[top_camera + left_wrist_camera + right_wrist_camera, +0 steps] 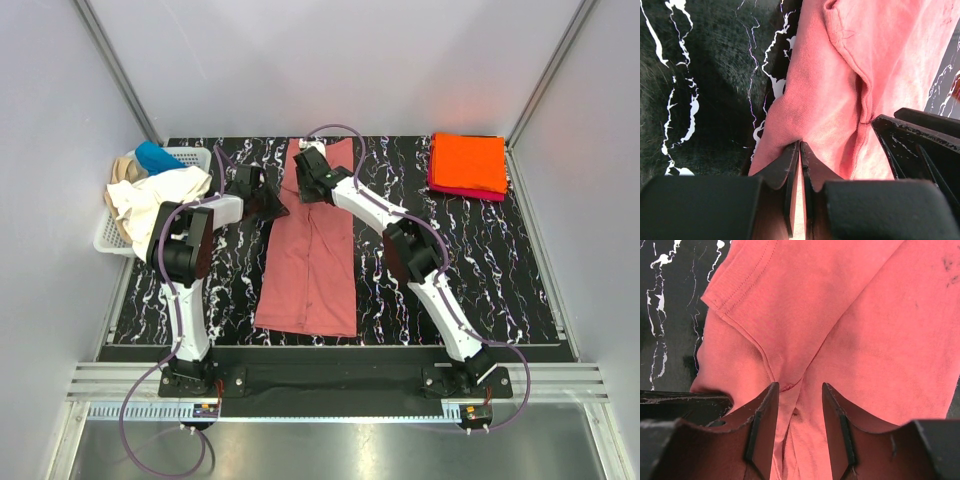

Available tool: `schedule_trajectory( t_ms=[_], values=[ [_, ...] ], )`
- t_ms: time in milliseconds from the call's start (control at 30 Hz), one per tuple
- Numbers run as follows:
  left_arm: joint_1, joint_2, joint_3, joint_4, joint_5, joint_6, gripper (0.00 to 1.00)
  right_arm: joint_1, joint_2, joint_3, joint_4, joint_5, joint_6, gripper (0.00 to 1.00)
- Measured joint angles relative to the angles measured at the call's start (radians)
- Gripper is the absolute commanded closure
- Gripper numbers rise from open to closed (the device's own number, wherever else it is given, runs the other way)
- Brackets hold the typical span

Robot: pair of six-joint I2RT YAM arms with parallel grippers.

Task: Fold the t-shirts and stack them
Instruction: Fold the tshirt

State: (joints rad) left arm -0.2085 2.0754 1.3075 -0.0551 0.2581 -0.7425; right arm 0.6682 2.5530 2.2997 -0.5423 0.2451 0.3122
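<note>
Lying lengthwise on the desk (480,280), the salmon-pink t-shirt (310,270) is being pinched at its left edge by the left end effector (800,150); the right end effector (800,390) is hovering over it, jaws apart; the basket (192,152) is holding cream, tan and blue tees (165,195).

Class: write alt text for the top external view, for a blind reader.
A salmon-pink t-shirt lies lengthwise on a black table, left gripper at its left edge, right gripper over its far end. A white basket of loose tees sits left; an orange tee on a magenta tee, right.
</note>
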Motion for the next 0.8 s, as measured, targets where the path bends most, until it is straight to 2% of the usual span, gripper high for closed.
schedule_trajectory(
  t_ms=[567,800],
  values=[
    [0.000,0.000,0.000,-0.002,0.000,-0.015,0.89,0.022,0.000,-0.004,-0.006,0.000,0.006,0.52],
    [0.000,0.000,0.000,-0.002,0.000,-0.015,0.89,0.022,0.000,-0.050,-0.011,0.008,0.005,0.58]
  ],
)
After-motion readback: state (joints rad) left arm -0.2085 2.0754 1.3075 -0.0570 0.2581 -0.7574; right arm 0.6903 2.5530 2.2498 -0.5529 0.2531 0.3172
